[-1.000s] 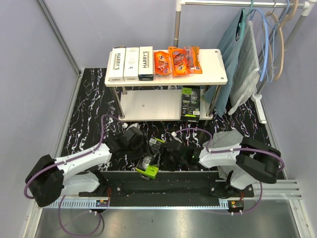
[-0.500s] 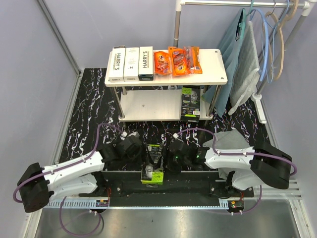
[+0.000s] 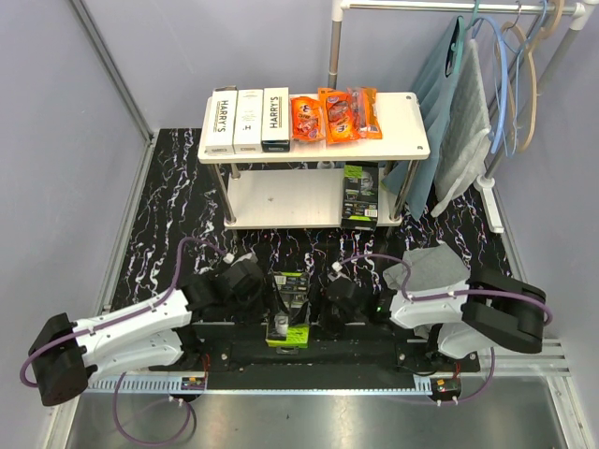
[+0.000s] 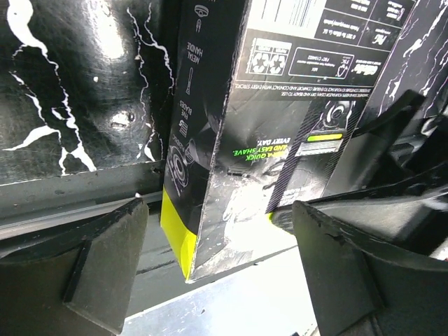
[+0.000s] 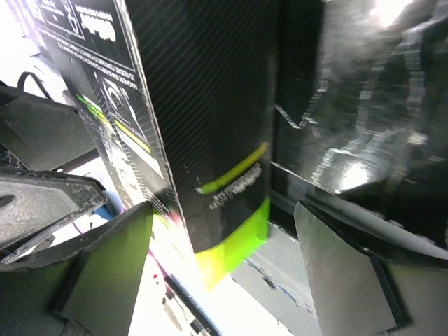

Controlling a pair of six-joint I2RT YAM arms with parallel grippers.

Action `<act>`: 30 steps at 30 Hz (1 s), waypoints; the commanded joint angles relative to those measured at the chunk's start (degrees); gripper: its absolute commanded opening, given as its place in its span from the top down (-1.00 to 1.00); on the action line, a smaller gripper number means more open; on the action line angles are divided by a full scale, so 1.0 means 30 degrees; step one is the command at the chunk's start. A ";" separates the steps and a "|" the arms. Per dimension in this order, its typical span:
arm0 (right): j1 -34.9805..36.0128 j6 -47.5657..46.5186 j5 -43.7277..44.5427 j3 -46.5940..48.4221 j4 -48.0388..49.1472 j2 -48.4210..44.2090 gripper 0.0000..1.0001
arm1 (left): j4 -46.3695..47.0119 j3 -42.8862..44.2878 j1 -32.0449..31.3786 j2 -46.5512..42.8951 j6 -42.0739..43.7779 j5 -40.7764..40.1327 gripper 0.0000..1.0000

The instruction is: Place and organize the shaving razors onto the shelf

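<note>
Black-and-lime razor pack [image 3: 289, 316] sat at the near edge of the marbled table [image 3: 168, 187], right in front of the arm bases, and I had both arms reaching in at it from either side. Through the left wrist camera I saw the left gripper [image 4: 220, 266] with its jaws spread wide and the pack's printed back between the two fingers [image 4: 77, 266]. I could not tell whether either finger touched it. The right gripper [image 5: 224, 273] was likewise spread apart, with the pack's lime-striped edge between its fingers [image 5: 105, 273], blurred in that view. Neither gripper was closed on anything.

Just to the right, a grey cloth [image 3: 432, 264] lay on the table beside the right arm. Farther back stood the shelf [image 3: 404, 126]. On its lower board a second black-and-lime pack [image 3: 360, 195] stood upright at the right end. On the top board, three white HARRY'S boxes [image 3: 248, 120] lay side by side at the left, with the orange packs [image 3: 335, 114] just beside them toward the middle. Behind the shelf, clothes hung from a clothes rail [image 3: 334, 47] at the right.
</note>
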 commanded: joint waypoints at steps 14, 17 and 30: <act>0.1127 0.2931 0.3516 -0.3843 1.3862 0.4684 0.17 | -0.0710 0.0596 0.0088 -0.2137 -0.0236 -0.1096 -0.76; 0.1127 0.2551 0.3223 -0.3408 1.4101 0.4394 0.42 | -0.1090 0.0976 0.0147 -0.2693 -0.0060 -0.1769 -0.76; 0.1185 -0.2370 0.4685 0.2014 -0.0946 -0.4239 0.42 | -0.4517 0.5720 0.0323 -0.4072 0.2516 -0.4786 -0.85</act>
